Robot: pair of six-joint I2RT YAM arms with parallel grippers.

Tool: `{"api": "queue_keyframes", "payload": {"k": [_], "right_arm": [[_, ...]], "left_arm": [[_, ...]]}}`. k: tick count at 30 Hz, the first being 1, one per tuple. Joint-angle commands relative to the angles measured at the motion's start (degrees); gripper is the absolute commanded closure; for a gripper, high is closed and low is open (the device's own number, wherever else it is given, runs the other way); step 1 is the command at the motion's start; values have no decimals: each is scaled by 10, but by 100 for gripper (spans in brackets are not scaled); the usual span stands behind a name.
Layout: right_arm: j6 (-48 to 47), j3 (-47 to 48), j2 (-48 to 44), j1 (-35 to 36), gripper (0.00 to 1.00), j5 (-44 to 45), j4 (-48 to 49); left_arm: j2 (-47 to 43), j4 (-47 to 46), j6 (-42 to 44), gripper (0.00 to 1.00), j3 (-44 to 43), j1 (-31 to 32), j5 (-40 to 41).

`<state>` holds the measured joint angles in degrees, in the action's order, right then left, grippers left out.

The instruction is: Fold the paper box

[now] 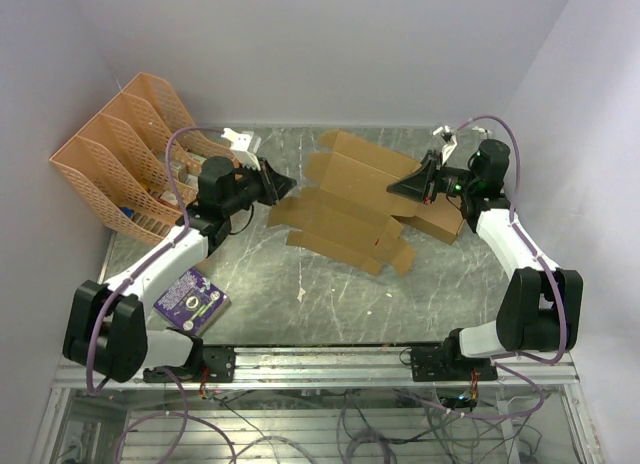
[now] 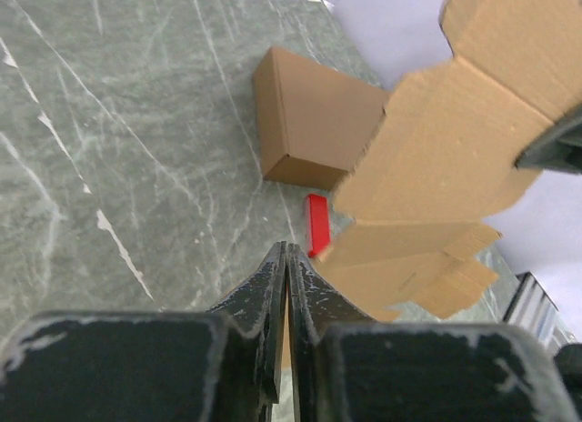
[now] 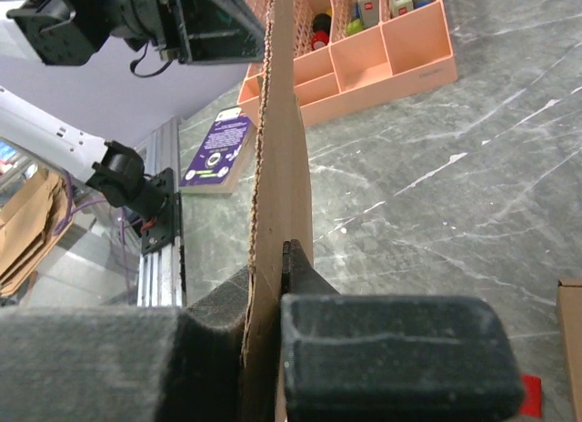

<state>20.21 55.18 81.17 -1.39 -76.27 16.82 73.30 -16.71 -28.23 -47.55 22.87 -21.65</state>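
Observation:
The paper box (image 1: 340,219) is a flat brown die-cut sheet with flaps, held off the table by my right arm alone. My left gripper (image 1: 285,187) is shut and empty near the sheet's left edge. In the left wrist view the sheet (image 2: 455,140) spreads to the right of the closed fingers. My right gripper (image 1: 398,187) is shut on the sheet's right side. The right wrist view shows the cardboard (image 3: 282,122) edge-on, pinched at the gripper (image 3: 277,254).
A ready-made brown box (image 1: 440,222) (image 2: 309,122) stands under the right gripper, with a small red piece (image 2: 316,224) beside it. An orange file organiser (image 1: 130,164) fills the back left. A purple booklet (image 1: 190,299) lies front left, near the metal rail (image 1: 320,359).

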Motion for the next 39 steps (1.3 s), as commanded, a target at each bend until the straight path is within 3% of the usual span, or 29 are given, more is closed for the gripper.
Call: {"api": "queue_keyframes", "payload": {"k": [1, 10, 27, 35, 39], "right_arm": [[-31, 18, -7, 5, 100, -11, -28], [-37, 18, -13, 14, 100, -20, -32], [-34, 18, -19, 14, 100, -25, -29], [-20, 18, -18, 15, 100, -31, -13], [-18, 18, -16, 15, 100, -34, -10]], "left_arm": [[25, 12, 17, 87, -37, -25, -22], [96, -36, 56, 83, -62, -20, -165], [41, 74, 135, 80, -37, 8, -181], [51, 59, 139, 80, -26, 10, -188], [47, 48, 146, 75, -25, 19, -197]]}}
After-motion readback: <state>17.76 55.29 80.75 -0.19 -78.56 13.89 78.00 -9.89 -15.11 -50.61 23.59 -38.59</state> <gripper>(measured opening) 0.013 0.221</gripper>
